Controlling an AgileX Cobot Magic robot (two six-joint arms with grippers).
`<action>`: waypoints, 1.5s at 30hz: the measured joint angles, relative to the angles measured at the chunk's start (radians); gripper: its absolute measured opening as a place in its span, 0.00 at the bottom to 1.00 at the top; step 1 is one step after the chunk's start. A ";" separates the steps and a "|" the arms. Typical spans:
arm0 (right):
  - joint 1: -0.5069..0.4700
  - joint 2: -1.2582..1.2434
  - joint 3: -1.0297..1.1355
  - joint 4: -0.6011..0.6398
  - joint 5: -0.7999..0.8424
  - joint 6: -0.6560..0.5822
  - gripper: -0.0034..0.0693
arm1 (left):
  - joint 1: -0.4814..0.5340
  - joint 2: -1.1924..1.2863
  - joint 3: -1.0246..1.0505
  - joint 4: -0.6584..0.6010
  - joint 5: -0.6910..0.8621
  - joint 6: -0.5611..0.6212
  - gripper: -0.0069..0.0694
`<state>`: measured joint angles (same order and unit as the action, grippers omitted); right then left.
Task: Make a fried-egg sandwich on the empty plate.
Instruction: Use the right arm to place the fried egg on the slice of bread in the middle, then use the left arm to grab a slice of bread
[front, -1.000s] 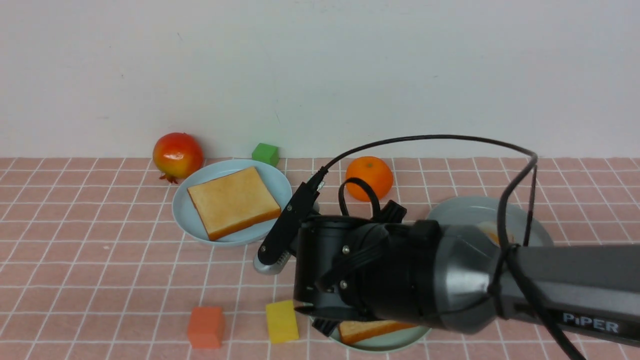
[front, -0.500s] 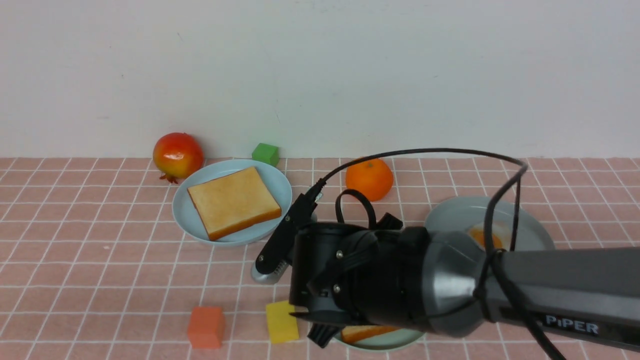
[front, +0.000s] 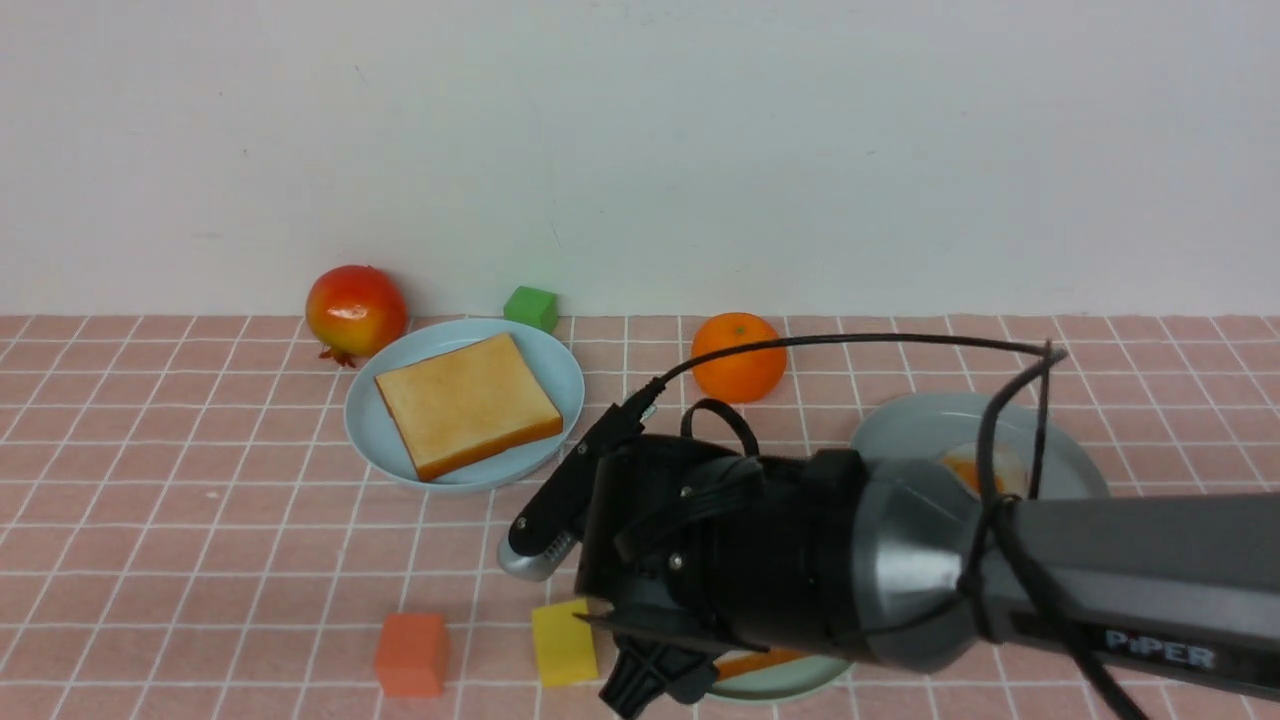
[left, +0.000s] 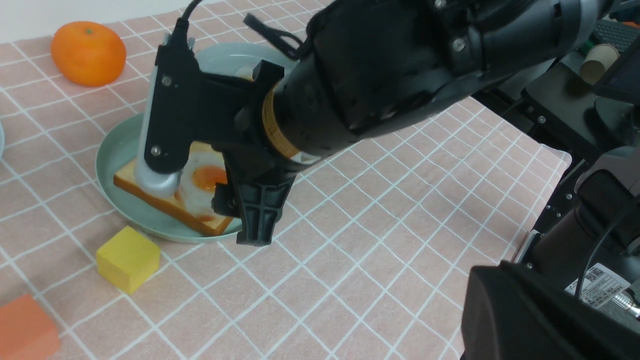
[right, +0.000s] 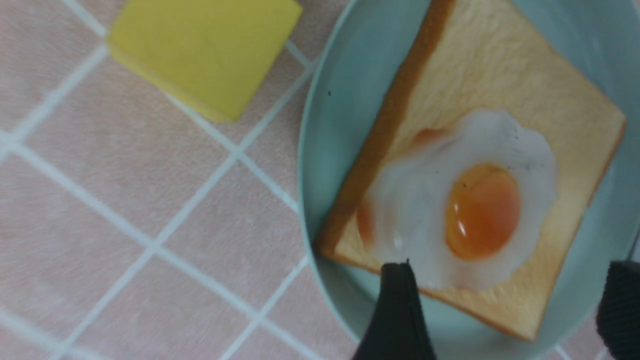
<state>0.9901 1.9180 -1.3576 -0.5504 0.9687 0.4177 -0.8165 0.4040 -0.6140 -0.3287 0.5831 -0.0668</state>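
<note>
The mint-green plate (right: 320, 165) holds one toast slice (right: 505, 75) with the fried egg (right: 475, 210) lying flat on it. This also shows in the left wrist view (left: 200, 185). My right gripper (right: 507, 280) hovers just above that plate, open and empty, with its fingers (right: 397, 310) spread on either side of the toast's corner. In the front view the right arm hides most of the plate (front: 790, 682). A second toast slice (front: 465, 415) lies on the light blue plate (front: 560, 370). My left gripper (left: 525, 310) shows only as a dark mass; its jaws are hidden.
A grey plate (front: 930, 425) at the right holds the smaller egg (front: 985, 470). A yellow block (front: 563, 642) and an orange-red block (front: 411, 653) lie near the mint plate. A pomegranate (front: 355, 310), a green cube (front: 530, 307) and an orange (front: 738, 355) sit at the back.
My right arm has sunk lower over the mint plate and now hides more of the toast in the front view. Its cable loop has dropped too.
</note>
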 joint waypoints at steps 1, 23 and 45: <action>0.006 -0.013 -0.011 0.009 0.014 0.000 0.79 | 0.000 0.000 0.000 0.000 0.000 0.000 0.11; 0.053 -0.798 0.006 0.213 0.278 -0.020 0.04 | 0.086 0.734 -0.391 0.336 0.141 -0.227 0.11; 0.053 -1.158 0.233 0.395 0.239 0.023 0.05 | 0.426 1.489 -0.846 0.272 0.143 0.280 0.37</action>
<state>1.0426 0.7600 -1.1245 -0.1550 1.2076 0.4403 -0.3910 1.8929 -1.4597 -0.0570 0.7259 0.2135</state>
